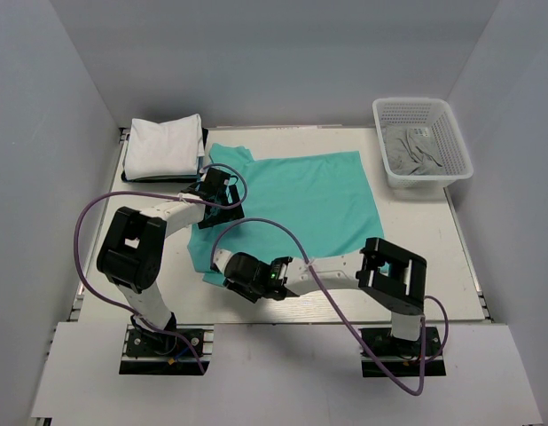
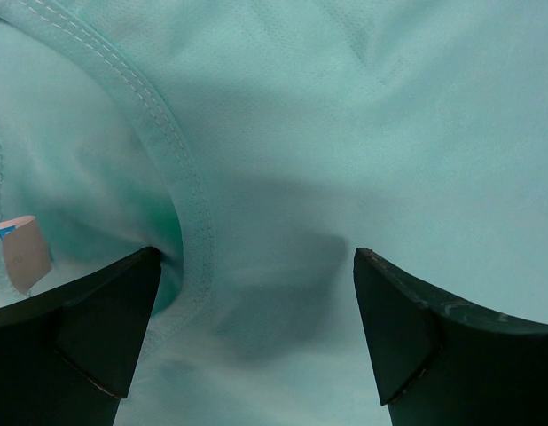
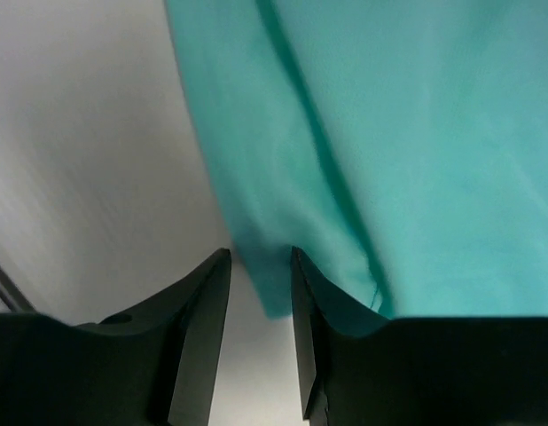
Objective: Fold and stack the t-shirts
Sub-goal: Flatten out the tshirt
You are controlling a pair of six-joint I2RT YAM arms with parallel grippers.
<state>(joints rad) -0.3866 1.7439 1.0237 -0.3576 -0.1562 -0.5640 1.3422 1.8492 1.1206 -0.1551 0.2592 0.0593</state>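
The teal-green t-shirt (image 1: 301,200) lies spread flat on the table. My left gripper (image 1: 216,188) is open and sits low over its upper left part; in the left wrist view the jaws (image 2: 256,257) stand wide apart over the cloth, with the stitched collar (image 2: 181,177) by the left finger. My right gripper (image 1: 223,266) is at the shirt's lower left corner; in the right wrist view (image 3: 261,257) the jaws stand narrowly apart with the teal corner (image 3: 265,284) between them, not pinched. Folded white t-shirts (image 1: 163,146) lie stacked at the back left.
A white mesh basket (image 1: 458,142) at the back right holds a crumpled pale cloth (image 1: 414,149). Purple cables loop from both arms over the table's near part. Grey walls close in the left, right and back. Bare table (image 3: 79,133) shows left of the shirt corner.
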